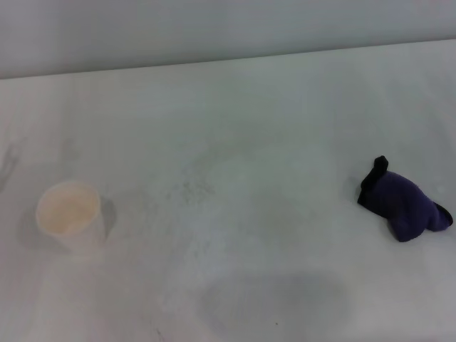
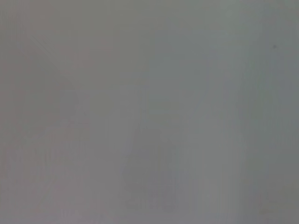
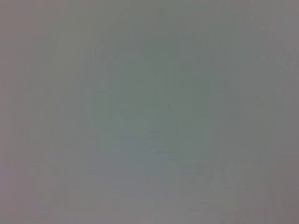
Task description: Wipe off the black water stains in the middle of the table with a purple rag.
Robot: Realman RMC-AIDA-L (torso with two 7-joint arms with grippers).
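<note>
The purple rag (image 1: pixel 404 205) lies bunched on the white table (image 1: pixel 256 107) at the right, its black loop tab sticking up at its far-left end. No dark brown blotch shows in the middle of the table; only faint grey speckles (image 1: pixel 191 189) and a pale smeared patch are there. Neither gripper is in the head view. Both wrist views show only plain grey surface.
A white paper cup (image 1: pixel 70 214) stands upright at the left of the table. The table's far edge (image 1: pixel 228 60) meets a grey wall. A soft shadow lies near the front edge (image 1: pixel 274 303).
</note>
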